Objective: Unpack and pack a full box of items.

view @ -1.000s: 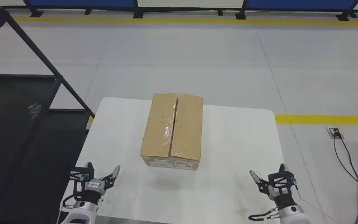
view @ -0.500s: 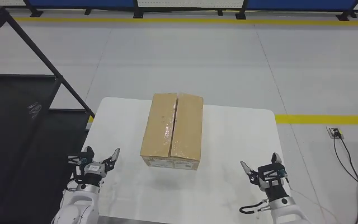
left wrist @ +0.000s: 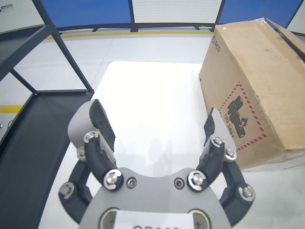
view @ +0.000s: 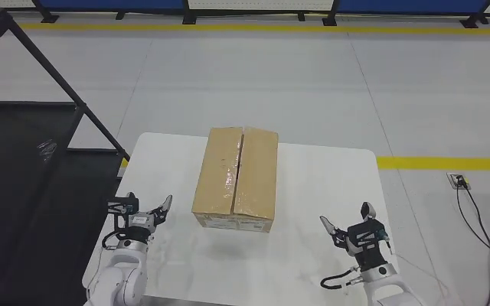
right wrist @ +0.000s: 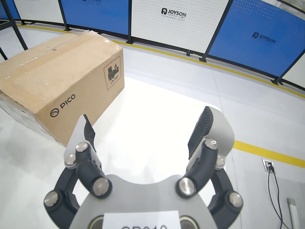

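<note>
1. Nearest the robot, over the front edge of the counter (view: 321,252), the left pincer (view: 144,205) and right pincer (view: 346,216) are hovering spread wide, gripping nothing.
2. Beyond and between them, the box (view: 235,178) is sitting mid-counter with its flaps shut and taped. Judging by this, unpacking is not yet starting and packing is waiting too.
3. Wrist views are revealing the box's labelled side faces, while the top view is showing both pincers flanking it.

A white desk (view: 321,199) is being flanked at nine o'clock by a black rack (view: 46,191); at three o'clock, a yellow floor line (view: 432,163) is being adjoined by a cabled socket (view: 457,181).
</note>
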`<state>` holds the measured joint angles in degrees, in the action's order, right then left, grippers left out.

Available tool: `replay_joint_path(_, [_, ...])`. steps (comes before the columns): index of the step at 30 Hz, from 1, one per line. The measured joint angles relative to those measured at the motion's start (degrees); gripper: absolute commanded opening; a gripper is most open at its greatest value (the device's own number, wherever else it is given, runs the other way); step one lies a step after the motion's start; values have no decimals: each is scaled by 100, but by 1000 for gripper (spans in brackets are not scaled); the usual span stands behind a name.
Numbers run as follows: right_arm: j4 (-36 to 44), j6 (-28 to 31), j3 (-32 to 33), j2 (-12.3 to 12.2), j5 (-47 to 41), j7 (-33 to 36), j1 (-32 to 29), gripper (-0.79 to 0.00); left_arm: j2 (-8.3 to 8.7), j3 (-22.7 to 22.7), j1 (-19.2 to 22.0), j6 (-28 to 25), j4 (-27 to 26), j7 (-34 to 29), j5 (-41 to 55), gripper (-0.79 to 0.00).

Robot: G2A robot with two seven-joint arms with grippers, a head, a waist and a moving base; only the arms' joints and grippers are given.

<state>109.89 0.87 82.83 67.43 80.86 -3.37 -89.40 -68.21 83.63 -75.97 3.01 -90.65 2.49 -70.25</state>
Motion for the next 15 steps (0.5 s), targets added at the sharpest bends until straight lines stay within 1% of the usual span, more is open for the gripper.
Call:
replay_joint_path(3, [-71, 24, -71, 13, 74, -131, 71, 0, -39, -234, 268, -65, 301, 15, -84, 0])
replay_joint_path(8, [-166, 39, -75, 29, 80, -335, 78, 0, -105, -547, 547, -163, 667, 58, -99, 0])
replay_joint_path(15, [-237, 106, 4, 35, 115, -413, 32, 0, -159, -829, 641, -323, 802, 80, -222, 0])
